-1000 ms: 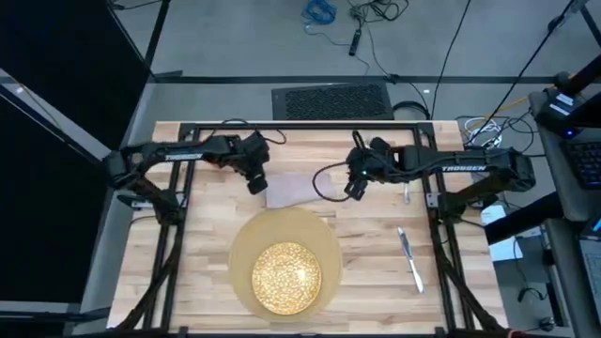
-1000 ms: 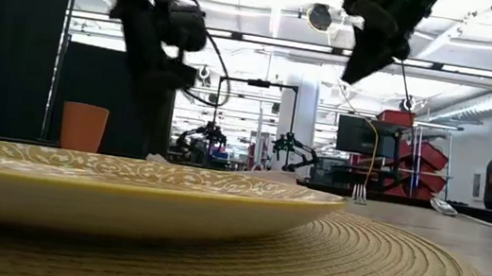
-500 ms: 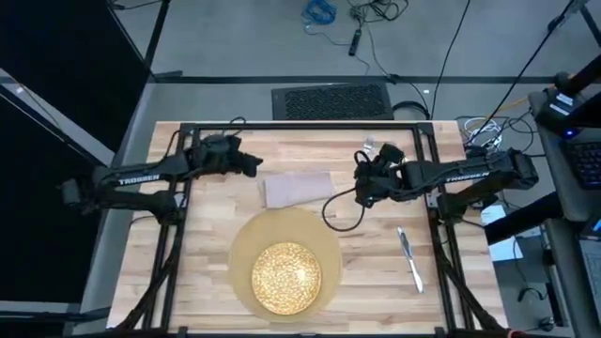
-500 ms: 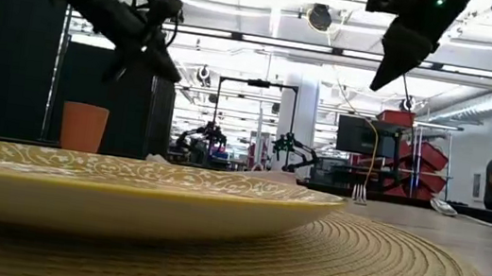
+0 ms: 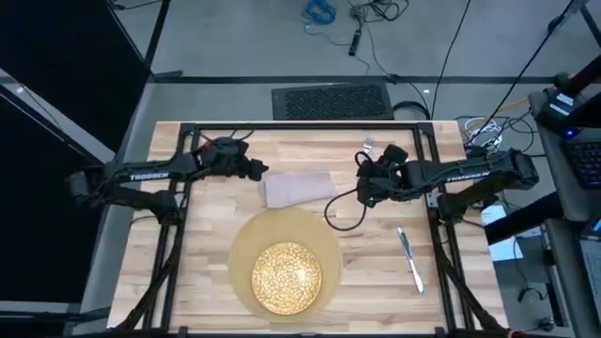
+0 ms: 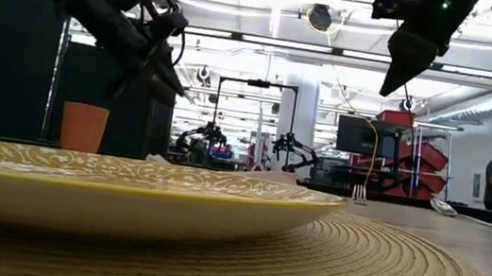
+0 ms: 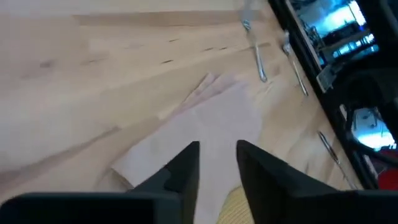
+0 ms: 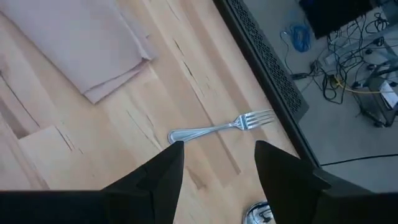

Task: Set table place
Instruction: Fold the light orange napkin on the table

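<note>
The napkin (image 5: 299, 189) is lying flat behind the mat (image 5: 242, 246) carrying the plate (image 5: 286, 277). The left gripper (image 5: 259, 169) is being held released just beside the napkin's left edge. The right gripper (image 5: 366, 197), released and empty, is hovering near the fork (image 8: 219, 127). The knife (image 5: 409, 259) is lying on open table (image 5: 207, 235) rightward
</note>
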Robot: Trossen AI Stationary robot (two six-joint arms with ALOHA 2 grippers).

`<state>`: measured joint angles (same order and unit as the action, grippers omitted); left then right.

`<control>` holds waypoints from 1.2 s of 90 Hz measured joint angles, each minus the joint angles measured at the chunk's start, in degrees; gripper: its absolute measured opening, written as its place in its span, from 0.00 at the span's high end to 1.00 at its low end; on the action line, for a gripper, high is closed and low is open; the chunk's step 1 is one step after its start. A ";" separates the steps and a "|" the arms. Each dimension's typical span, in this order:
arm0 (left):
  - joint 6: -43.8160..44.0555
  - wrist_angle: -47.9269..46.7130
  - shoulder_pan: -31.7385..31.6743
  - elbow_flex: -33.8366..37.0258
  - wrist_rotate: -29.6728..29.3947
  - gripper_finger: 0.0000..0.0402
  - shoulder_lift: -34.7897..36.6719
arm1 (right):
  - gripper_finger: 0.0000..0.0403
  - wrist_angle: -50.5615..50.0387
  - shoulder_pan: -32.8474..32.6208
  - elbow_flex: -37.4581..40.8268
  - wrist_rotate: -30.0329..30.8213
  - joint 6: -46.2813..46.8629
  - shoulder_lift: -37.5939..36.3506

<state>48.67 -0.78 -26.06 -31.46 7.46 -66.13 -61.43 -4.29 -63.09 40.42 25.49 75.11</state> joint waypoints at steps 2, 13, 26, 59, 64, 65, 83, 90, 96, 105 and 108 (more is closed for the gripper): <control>0.96 -0.26 0.00 0.00 -0.01 0.71 -0.44 | 0.55 0.11 0.00 0.00 0.03 -0.04 0.00; 3.66 -0.07 0.66 0.00 -0.02 0.69 -2.82 | 0.55 0.53 0.00 0.00 0.03 -0.15 0.00; 6.33 -0.15 1.58 0.00 0.00 0.69 -5.51 | 0.55 0.52 0.00 0.00 0.03 -0.17 0.00; 6.44 -0.27 1.73 0.00 1.11 0.69 -5.92 | 0.55 0.50 0.00 0.00 0.03 -0.19 0.00; 6.42 -0.53 1.73 0.00 1.14 0.69 -5.92 | 0.55 0.50 0.00 0.00 0.03 -0.19 0.00; 6.42 -0.62 1.73 0.00 1.14 0.69 -5.92 | 0.55 0.50 0.00 0.00 0.03 -0.19 0.00; 5.02 -3.80 1.74 0.00 0.63 0.69 -6.52 | 0.55 0.52 0.00 0.00 0.03 -0.13 0.00; 5.00 -4.00 1.74 0.00 0.48 0.69 -7.01 | 0.55 0.55 0.00 0.00 0.03 -0.11 0.00; 5.02 -3.54 1.93 -0.02 0.39 0.69 -7.93 | 0.55 0.78 0.00 0.00 0.05 -0.09 0.00; 5.98 -3.61 2.21 0.00 0.09 0.69 -9.86 | 0.55 1.06 0.00 0.00 0.04 -0.14 0.00; 6.39 -3.28 2.23 0.00 0.07 0.69 -10.28 | 0.55 1.27 0.00 0.00 0.05 -0.15 0.00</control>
<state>55.06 -4.05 -23.84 -31.46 7.53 -76.42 -60.16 -4.29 -63.09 40.47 25.34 75.11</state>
